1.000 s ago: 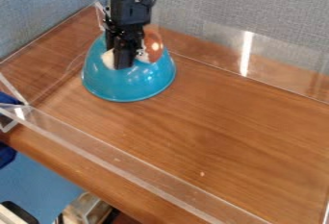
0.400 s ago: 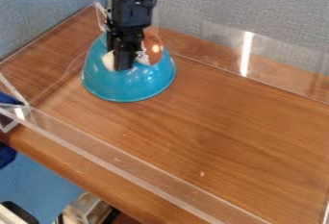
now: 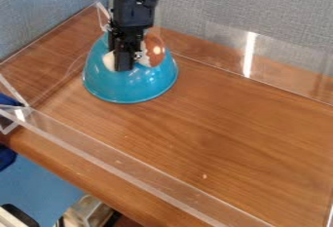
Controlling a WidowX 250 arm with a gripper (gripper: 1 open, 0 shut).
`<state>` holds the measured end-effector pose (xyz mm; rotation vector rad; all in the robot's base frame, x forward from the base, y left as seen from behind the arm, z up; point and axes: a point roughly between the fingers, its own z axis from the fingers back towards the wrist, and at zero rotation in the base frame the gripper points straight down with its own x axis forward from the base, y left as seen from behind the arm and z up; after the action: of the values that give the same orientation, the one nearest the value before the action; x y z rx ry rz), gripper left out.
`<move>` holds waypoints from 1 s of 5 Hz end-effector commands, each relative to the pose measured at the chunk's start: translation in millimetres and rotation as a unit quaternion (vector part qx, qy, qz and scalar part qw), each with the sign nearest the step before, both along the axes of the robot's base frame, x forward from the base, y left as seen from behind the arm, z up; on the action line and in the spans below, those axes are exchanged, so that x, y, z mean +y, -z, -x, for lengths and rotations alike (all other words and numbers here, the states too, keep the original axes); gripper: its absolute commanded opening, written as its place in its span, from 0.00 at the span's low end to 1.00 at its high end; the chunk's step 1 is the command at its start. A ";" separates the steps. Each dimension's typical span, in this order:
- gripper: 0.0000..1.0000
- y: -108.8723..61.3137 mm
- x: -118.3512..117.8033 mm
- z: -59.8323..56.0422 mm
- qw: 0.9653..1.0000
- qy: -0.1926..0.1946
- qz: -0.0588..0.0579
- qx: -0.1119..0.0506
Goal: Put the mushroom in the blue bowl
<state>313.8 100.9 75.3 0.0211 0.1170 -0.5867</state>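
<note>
Gripper [image 3: 127, 60] fingers together, partly hiding the mushroom [image 3: 154, 46], its rounded orange-brown cap showing alongside.

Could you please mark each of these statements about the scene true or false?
1. The gripper is down at the bowl. True.
2. The bowl is red. False: it is blue.
3. The mushroom lies on the bare wood at the near edge of the table. False: it shows at the bowl, beside the gripper.
4. The wall behind the table is grey. True.
5. The bowl stands in the picture's lower right. False: it is in the upper left.
</note>
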 end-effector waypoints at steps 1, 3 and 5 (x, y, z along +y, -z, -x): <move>0.00 10.2 -11.6 -13.6 1.000 0.017 -0.002 -0.017; 0.00 4.8 -25.4 -27.6 1.000 0.004 -0.008 -0.021; 0.00 -34.2 -34.4 -26.0 0.999 -0.007 -0.017 -0.035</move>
<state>329.8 70.4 78.4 0.0272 0.1511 -0.5571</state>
